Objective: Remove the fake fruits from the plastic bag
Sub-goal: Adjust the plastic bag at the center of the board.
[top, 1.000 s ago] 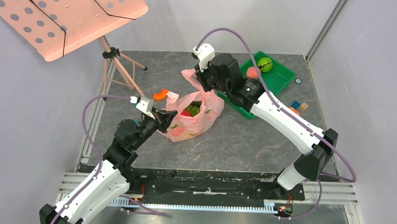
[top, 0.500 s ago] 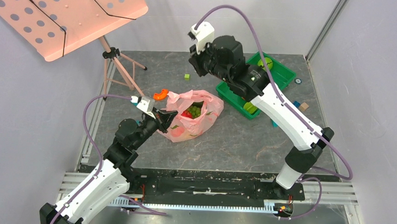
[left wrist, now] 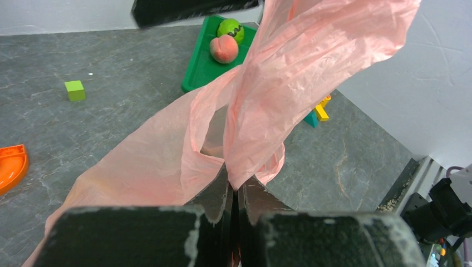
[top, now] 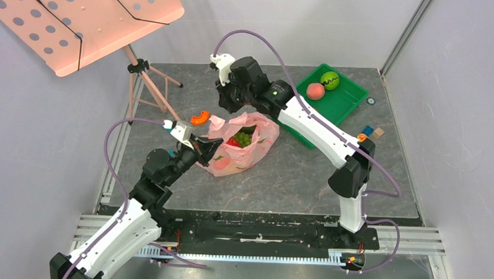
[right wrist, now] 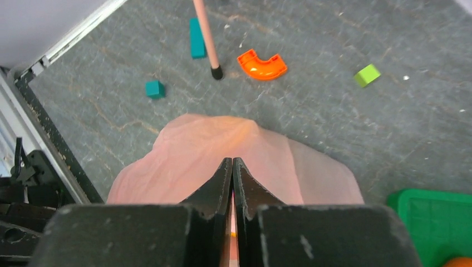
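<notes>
Judging by how things lie, the job is well under way. Some fruits have come out already, and the others are left to lift out. The other fruits sit inside the plastic bag, and a bunch of green grapes, a red fruit and something dark green show through its open mouth.

The left gripper is nearest. Its fingers are pressed together on the bag's near rim, and the thin pink film is pinched right at the tips and fans up and away from them. The bag's mouth and the fruits lie just beyond these fingertips.

The right gripper hangs over the bag's far rim. Its fingers are together and the pink film spreads just under the tips. A pale pink sliver shows between them, but I cannot tell whether any film is caught there. Beyond its tips an orange curved piece lies on the grey table. Off to their right side is a green tray with a peach and a green ball.
</notes>
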Robot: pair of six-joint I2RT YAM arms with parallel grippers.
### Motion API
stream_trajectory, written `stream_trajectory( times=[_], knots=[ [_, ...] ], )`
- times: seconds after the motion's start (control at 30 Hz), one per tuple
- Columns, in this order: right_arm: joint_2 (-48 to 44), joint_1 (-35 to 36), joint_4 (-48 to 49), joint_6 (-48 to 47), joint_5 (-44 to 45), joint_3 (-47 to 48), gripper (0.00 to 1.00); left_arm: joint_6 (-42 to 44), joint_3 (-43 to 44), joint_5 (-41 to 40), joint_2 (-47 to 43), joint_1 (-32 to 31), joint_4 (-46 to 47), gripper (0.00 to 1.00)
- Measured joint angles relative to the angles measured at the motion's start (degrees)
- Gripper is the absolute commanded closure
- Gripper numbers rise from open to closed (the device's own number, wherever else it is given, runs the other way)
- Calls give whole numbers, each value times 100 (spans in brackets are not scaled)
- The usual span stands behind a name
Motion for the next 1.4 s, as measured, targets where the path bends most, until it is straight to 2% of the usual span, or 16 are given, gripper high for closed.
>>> stream_trajectory(
  times=[0.27,0.5,0.97,1.4],
  knots=[
    [-35,44,-245,-46,-278,-514,99,11,-26,181,87,0,55,98],
    [-577,59,-479,-164,-181,-1569,99,13,-26,203,203,0,57,98],
    [-1309,63,-511,-308,-105,-2662,99,52,-26,188,208,0,-79,98],
    [-1370,422,-350,-319,-299,-2728,100,57,-22,212,205,0,-136,98]
  ],
)
